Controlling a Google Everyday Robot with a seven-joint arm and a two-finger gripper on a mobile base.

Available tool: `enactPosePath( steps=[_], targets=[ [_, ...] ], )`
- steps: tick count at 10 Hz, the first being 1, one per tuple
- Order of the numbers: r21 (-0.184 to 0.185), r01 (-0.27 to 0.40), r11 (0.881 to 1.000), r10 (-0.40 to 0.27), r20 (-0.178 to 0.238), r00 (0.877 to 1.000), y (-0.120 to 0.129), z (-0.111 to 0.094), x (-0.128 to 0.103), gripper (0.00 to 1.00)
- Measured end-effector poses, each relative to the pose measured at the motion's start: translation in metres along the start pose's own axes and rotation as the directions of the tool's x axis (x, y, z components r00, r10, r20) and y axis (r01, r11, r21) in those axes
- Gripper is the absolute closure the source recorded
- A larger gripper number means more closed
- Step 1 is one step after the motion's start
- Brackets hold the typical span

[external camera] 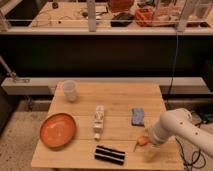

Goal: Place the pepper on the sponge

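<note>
The pepper point(142, 141) is a small orange shape with a thin green stem pointing down-left, near the table's front right. My gripper point(148, 140) is at the pepper, at the end of the white arm point(175, 129) that comes in from the right; its tips are hidden behind the arm's bulk. The sponge point(137, 116) is a blue-grey speckled pad lying flat a short way behind the pepper, with nothing on it.
On the wooden table point(115, 100) stand a clear cup point(69, 90) at the back left, an orange plate point(58, 130) at the front left, a white bottle point(98, 121) lying in the middle, and a black-and-white striped block point(109, 154) at the front.
</note>
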Motion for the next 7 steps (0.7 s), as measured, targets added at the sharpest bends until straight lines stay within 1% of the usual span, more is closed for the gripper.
enactPosePath(
  steps=[7],
  targets=[
    [-0.004, -0.005, 1.000, 0.005, -0.006, 1.000, -0.0006, 0.0096, 0.0020, 0.20]
  ],
)
